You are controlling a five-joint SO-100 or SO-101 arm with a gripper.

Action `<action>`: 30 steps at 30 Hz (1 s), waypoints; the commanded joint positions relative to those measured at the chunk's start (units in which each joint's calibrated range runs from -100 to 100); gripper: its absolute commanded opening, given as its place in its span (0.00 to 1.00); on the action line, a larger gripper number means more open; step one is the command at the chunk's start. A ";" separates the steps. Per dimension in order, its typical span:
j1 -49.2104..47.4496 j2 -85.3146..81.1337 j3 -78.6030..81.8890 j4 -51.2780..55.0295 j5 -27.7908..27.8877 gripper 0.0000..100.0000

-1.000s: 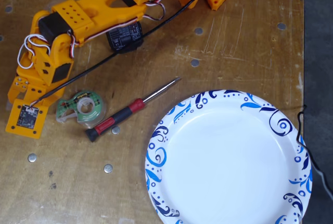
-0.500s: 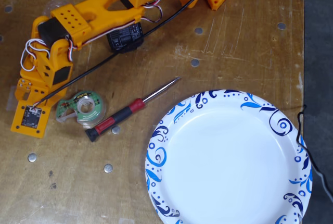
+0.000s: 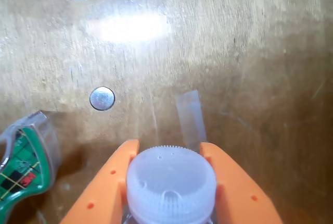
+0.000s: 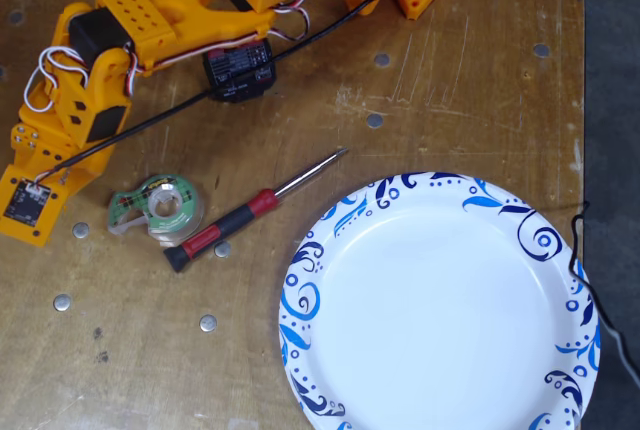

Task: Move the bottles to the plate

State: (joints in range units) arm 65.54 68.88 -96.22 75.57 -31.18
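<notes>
The hand is closed on one bottle, its two orange fingers pressing either side just under the large whitish ribbed cap, as the wrist view shows from above. Only the cap and a sliver of clear plastic below it are visible; the rest of the bottle is hidden beneath. I cannot tell from either view whether the bottle rests on the bench or is lifted off it.

In the wrist view, one green tape dispenser lies to the left of the hand, near it but not touching. Ahead of the fingers there is a short strip of clear tape stuck on the wood, and two round metal discs are set into the bench, one ahead and to the left, the other farther on.

In the fixed view the arm reaches across the top of the bench to the left edge; the hand itself and the bottle are not visible there. One plate, white with blue swirls round its rim, lies well to the right of the arm's end and holds nothing. Between arm and plate lie the tape dispenser and one screwdriver with a red and black handle, its shaft pointing up and right, its tip just short of the plate's rim. A second bottle shows in neither view.
</notes>
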 commanded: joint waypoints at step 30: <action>-23.76 -45.77 -2.34 -6.99 -24.27 0.01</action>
State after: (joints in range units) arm 46.13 26.26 -97.03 70.89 -53.74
